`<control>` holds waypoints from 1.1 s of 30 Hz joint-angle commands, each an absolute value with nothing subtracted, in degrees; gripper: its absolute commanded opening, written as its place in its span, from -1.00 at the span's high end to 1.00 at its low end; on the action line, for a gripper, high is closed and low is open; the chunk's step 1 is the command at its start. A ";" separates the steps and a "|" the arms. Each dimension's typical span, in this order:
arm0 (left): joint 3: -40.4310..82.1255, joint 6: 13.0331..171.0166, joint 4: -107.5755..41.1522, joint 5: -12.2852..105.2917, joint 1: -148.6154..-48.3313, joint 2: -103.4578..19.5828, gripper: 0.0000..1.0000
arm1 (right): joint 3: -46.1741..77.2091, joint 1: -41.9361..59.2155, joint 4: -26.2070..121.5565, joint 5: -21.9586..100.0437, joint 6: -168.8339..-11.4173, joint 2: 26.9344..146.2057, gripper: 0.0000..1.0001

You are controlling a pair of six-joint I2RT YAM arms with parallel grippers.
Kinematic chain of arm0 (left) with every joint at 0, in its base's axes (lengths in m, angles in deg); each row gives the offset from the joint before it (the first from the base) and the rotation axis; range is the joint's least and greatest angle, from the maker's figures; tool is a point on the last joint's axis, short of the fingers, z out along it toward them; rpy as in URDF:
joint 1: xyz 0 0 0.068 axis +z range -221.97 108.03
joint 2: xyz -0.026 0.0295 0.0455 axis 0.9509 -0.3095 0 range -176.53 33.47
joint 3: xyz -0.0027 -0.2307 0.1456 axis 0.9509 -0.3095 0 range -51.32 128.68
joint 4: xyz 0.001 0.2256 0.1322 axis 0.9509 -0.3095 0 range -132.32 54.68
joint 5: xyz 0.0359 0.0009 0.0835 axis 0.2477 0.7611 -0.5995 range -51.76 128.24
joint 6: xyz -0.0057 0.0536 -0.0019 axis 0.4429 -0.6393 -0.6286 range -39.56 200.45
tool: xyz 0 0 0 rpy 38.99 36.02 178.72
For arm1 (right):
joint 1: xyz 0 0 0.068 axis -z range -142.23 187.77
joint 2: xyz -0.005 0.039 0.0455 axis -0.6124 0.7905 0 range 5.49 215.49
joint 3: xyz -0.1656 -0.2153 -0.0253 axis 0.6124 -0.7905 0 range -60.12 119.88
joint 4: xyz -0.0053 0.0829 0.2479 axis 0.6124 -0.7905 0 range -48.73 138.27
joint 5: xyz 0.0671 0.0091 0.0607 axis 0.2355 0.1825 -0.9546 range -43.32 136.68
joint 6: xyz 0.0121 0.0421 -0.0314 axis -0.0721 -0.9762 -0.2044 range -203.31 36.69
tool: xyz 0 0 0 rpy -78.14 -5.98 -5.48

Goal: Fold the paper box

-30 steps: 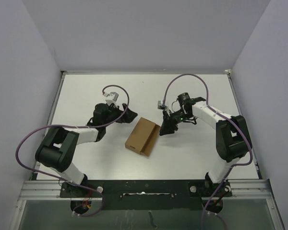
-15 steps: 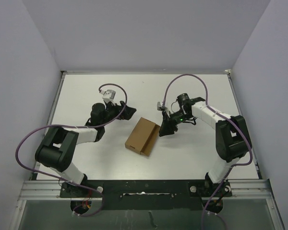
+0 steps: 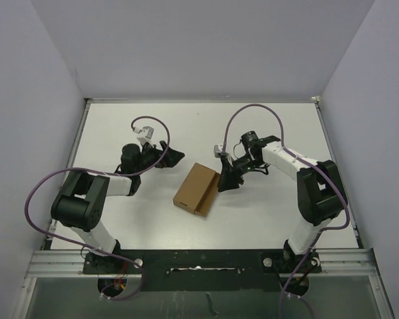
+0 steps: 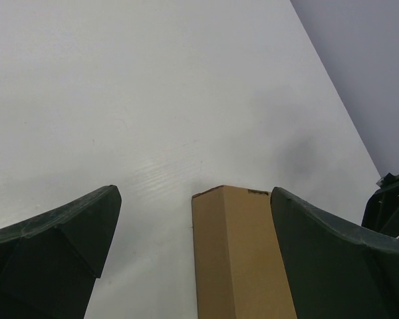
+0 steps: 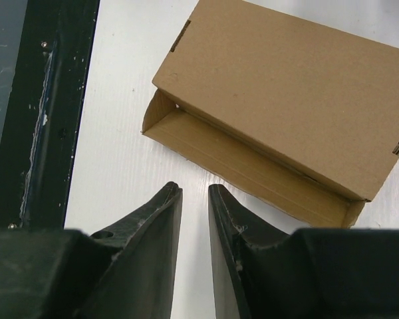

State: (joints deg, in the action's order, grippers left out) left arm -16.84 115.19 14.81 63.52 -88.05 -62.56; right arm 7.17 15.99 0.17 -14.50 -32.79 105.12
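The paper box (image 3: 197, 189) is plain brown cardboard and lies flat at the table's middle. Its long right side is open like a trough. My left gripper (image 3: 175, 157) is open wide and empty, up and left of the box and apart from it. In the left wrist view the box (image 4: 243, 259) shows between and beyond the spread fingers (image 4: 60, 246). My right gripper (image 3: 224, 183) is by the box's right edge. In the right wrist view its fingers (image 5: 156, 226) stand almost together with nothing between them, just short of the box's open side (image 5: 246, 166).
The black rail (image 5: 53, 100) runs along the table's near edge. Pale walls close in the white table (image 3: 266, 219) at the left, back and right. Part of the right arm (image 4: 391, 206) shows in the left wrist view.
My left arm has drawn back to the left, away from the box. My right gripper has turned slightly, still by the box's right edge. The box has not moved.
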 commanded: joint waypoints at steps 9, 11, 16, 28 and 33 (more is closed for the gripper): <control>-14.08 108.96 1.04 66.50 -88.50 -57.08 -0.96 | 5.14 13.42 -1.31 -17.87 -20.96 100.43 0.52; -13.84 109.26 -0.16 67.59 -88.45 -56.60 -0.96 | 4.42 13.13 -1.56 -17.76 -18.57 99.85 0.52; -12.83 110.45 -4.18 71.28 -88.40 -56.64 -0.90 | 2.52 12.66 -2.50 -17.76 -12.01 98.13 0.53; -11.08 112.93 -13.96 74.89 -88.23 -56.63 -0.83 | -1.39 9.09 -2.60 -11.83 -0.69 95.44 0.53; -11.17 109.15 -20.52 75.35 -88.80 -54.14 -0.81 | -2.84 3.83 -0.86 -5.36 2.31 96.31 0.55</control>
